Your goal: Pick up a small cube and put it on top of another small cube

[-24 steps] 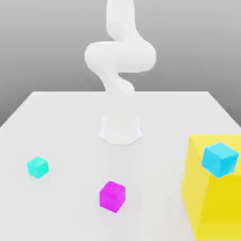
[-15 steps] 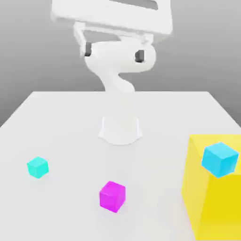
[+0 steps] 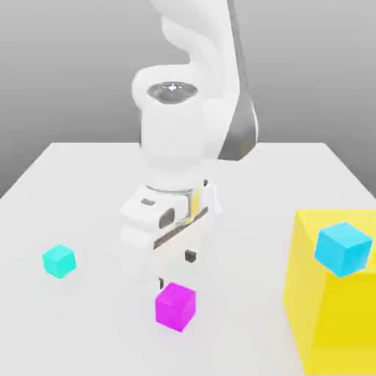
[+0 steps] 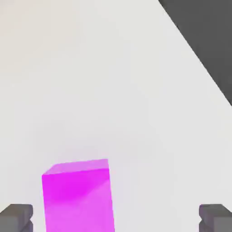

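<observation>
1. Turquoise cube (image 3: 59, 260): rests alone on the white counter (image 3: 81, 183) at the exterior view's left, well apart from everything else. Being small and low, it reads as a likely base for the stack.
2. End effector (image 3: 175, 270): hangs just above and behind the magenta cube in the exterior view, pointing down. Its jaws stand wide with nothing between them; in the hand view the two dark fingertips (image 4: 16, 216) sit far apart, with the cube between them but nearer one tip.
3. Magenta cube (image 3: 175, 306): the small cube of the task, flat on the counter near the front edge, between the turquoise cube and the yellow block. It appears rigid, with smooth, flat, parallel faces, and is probably light. Best taken on two opposite vertical faces, around mid-height, with the fingertips squared to those faces; a corner grip would likely let it twist or slip. Centring is still needed.
4. Yellow block (image 3: 334, 294): a large block at the exterior view's right.
5. Sky-blue cube (image 3: 343, 248): appears to rest on top of the yellow block, near its front edge.
</observation>
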`<state>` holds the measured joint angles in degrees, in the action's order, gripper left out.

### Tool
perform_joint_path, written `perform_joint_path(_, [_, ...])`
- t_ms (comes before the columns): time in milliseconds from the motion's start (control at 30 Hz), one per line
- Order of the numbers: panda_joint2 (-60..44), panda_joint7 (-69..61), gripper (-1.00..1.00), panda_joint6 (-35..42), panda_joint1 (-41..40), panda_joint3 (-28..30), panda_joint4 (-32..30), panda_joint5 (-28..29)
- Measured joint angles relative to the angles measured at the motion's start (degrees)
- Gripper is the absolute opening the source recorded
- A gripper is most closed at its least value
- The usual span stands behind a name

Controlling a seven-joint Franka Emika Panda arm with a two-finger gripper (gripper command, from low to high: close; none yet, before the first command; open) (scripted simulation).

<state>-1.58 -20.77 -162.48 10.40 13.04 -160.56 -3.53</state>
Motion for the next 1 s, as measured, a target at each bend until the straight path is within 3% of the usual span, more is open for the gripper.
perform_joint_path(233, [-7.28, -11.53, 0.00, -3.93, -2.72, -6.04, 1.66, -14.34])
perform_joint_path(500, [-14.09, -13.50, 0.00, -10.42, -3.76, -7.82, 2.58, -16.94])
perform_joint_path(533, [-14.76, -13.28, -1.00, -11.25, -3.20, -7.26, 2.58, -16.70])
perform_joint_path(767, [-14.90, -13.26, -1.00, -11.25, -3.05, -7.13, 2.60, -16.74])
perform_joint_path(1000, [-9.83, -13.45, -1.00, -5.80, -3.80, -7.70, 2.21, -16.85])
